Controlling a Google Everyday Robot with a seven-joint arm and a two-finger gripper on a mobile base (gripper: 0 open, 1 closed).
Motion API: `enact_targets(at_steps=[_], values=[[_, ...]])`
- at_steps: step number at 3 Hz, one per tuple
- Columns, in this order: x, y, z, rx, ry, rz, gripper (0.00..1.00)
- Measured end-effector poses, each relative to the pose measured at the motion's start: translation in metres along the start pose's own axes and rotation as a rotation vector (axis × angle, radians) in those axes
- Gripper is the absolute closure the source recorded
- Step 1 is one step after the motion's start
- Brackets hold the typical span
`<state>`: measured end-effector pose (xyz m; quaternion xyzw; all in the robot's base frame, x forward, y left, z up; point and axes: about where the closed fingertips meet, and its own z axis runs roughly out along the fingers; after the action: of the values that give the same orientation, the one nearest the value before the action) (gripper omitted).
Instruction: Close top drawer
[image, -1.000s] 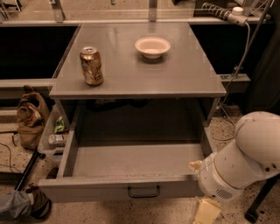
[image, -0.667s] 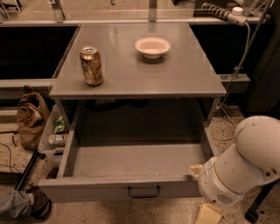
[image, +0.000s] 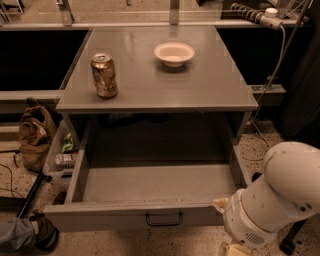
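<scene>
The top drawer (image: 135, 216) is pulled far out of the grey cabinet and its inside (image: 155, 182) is bare. Its plain grey front carries a small black loop handle (image: 164, 219) at centre. My white arm (image: 272, 200) comes in from the lower right. My gripper (image: 220, 204) shows only as a beige tip at the right end of the drawer front, level with its top edge, and another lower down. The rest of it is hidden behind the arm's wrist.
On the cabinet top (image: 210, 85) stand a gold drink can (image: 104, 75) at the left and a white bowl (image: 174, 53) at the back. A brown bag (image: 35, 135) and a bin with clutter (image: 62, 155) sit on the floor left of the drawer. Cables hang at the right.
My arm has shifted slightly down and to the left at the drawer's right front corner. The drawer has not visibly moved.
</scene>
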<state>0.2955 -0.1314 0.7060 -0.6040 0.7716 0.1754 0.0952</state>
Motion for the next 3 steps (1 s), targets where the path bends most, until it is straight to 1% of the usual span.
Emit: enact_targets(at_steps=[2, 3], values=[[-0.002, 0.012, 0.012, -0.033, 0.007, -0.012, 0.00], [-0.002, 0.012, 0.022, -0.049, 0.016, -0.017, 0.00]])
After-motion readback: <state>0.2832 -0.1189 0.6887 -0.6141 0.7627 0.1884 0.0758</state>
